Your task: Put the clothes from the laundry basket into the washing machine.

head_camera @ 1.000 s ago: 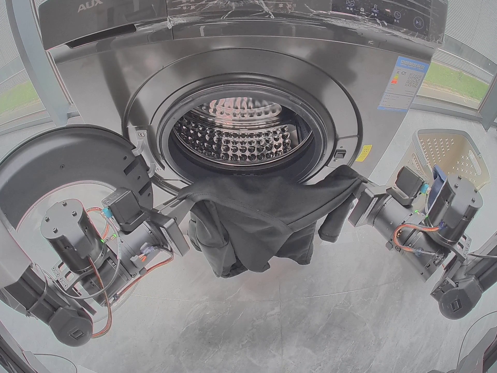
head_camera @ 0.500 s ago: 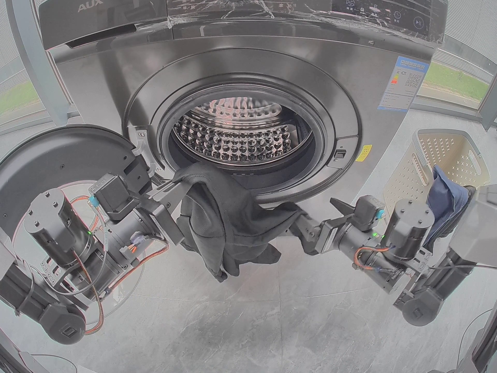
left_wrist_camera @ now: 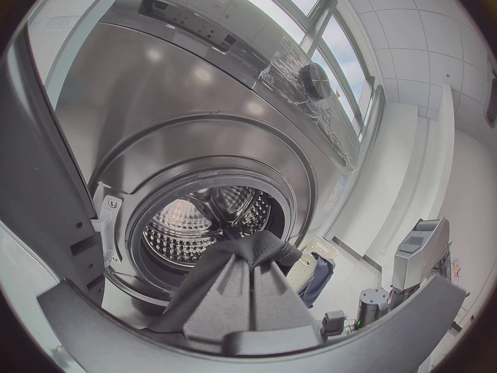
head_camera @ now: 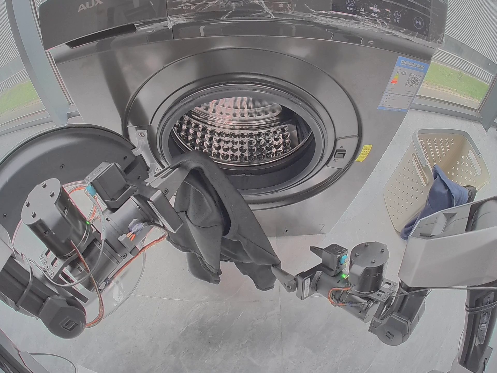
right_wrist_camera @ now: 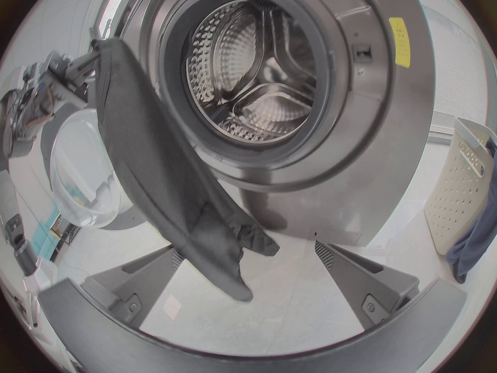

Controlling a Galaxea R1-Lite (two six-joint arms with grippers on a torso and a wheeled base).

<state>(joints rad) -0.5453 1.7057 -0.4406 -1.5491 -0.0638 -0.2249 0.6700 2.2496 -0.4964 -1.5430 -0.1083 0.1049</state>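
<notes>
Before the one open drum (head_camera: 238,130), left tool (head_camera: 175,174) grips one black garment (head_camera: 230,218).

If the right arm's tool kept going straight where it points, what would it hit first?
Probably the dangling lower end of the dark garment, which hangs just ahead of the open right tool; depth is unclear.
</notes>
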